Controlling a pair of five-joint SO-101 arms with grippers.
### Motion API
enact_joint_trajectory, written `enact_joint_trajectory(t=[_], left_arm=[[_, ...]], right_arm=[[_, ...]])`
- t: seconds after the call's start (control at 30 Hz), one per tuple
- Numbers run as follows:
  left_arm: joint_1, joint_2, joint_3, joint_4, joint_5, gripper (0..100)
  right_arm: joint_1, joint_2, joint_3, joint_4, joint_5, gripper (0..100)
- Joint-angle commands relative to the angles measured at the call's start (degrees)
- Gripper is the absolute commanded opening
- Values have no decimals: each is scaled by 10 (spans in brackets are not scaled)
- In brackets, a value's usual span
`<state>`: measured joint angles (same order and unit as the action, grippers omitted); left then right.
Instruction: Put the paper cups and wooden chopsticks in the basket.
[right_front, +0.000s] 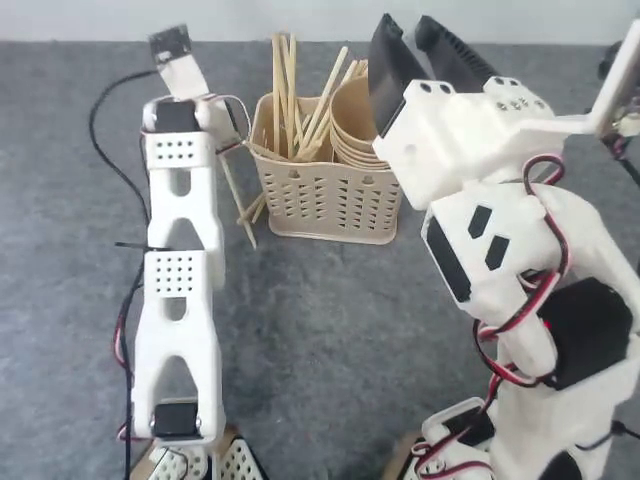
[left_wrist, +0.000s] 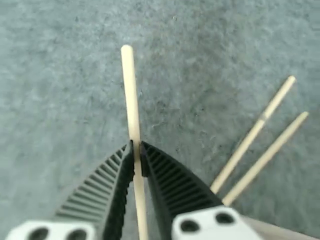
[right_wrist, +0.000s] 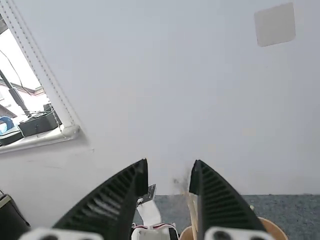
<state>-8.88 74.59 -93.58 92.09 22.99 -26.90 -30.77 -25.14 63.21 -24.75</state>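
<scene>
The bench (right_front: 330, 330) is covered in grey, felt-like fabric. Behind it a white wall (right_wrist: 175, 75) is seen, with a pale square plate (right_wrist: 274, 24) fixed high up. A white window frame (right_wrist: 40, 90) is set into the wall, and a dark box (right_wrist: 37, 122) is seen just above its lower ledge.

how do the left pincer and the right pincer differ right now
The left pincer is shut on a wooden chopstick; the right pincer is open and holds nothing. The left pincer points down at the grey carpet; the right pincer faces the white wall. Both are black and ribbed.
</scene>
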Motion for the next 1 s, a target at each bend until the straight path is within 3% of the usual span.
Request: enact_joint_trajectory(t=[0.0,0.3,0.53,0.63,0.77,0.97], left_arm=[[-33,-109,-27,36,-7,12],[-62,-238,-27,47,-8,12],[41,-404,-26,12,-8,12],[51,-451,-25,6,-9,12],[11,-418,-9,40,-49,13],[-36,-217,102,-91,-27,88]], right_arm=[[7,-15,-23,-1,-11,140],[7,-15,-23,0,-11,140],[8,-30,-21,6,-39,140],[9,-40,-21,16,-40,140],[8,-47,-21,17,-40,140],[8,-45,-21,17,-40,140]])
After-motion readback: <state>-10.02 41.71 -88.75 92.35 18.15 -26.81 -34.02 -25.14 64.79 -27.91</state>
